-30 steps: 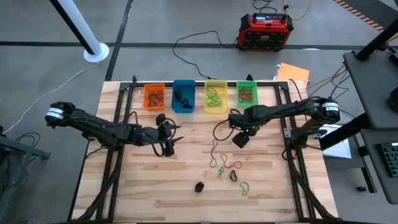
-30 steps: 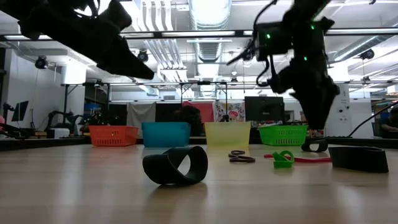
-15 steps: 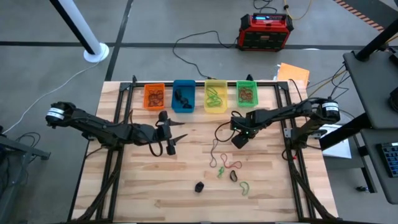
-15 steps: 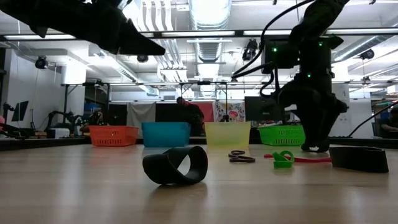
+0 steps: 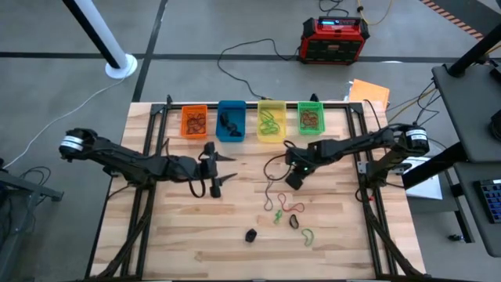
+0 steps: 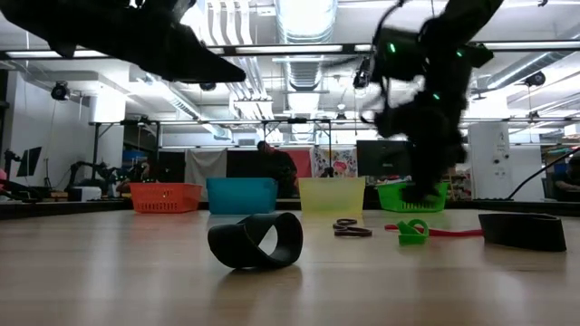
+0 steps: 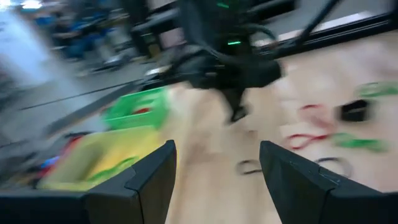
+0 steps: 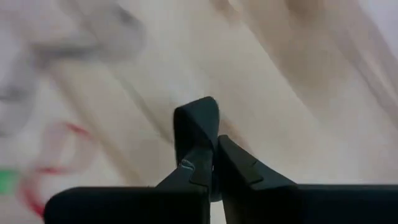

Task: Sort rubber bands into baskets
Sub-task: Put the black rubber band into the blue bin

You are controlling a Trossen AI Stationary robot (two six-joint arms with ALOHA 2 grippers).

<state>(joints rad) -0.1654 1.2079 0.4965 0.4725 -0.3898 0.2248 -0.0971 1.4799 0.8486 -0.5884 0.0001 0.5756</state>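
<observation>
Right end effector (image 5: 292, 178) pinched closed above tabletop (image 5: 196, 235) mid-area, black rubber band held, left end effector (image 5: 221, 168) spread wide, loose rubber bands (image 5: 291, 215) nearby, baskets (image 5: 252, 121) at far edge.

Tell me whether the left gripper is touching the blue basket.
Apart. The high view shows the left gripper open over bare wood, with a clear strip of tabletop between it and the blue basket at the table's far edge.

Grey concrete floor (image 5: 235, 74) lies around the pale wooden worktop (image 5: 196, 235). A red-black box (image 5: 335, 39) sits on the floor beyond it — cables trail from it — and a white post (image 5: 109, 47) rises at one side. Behind, long ceiling lights (image 6: 304, 18) and ducts hang over a cluttered workshop with a dark monitor (image 6: 381, 156).
</observation>
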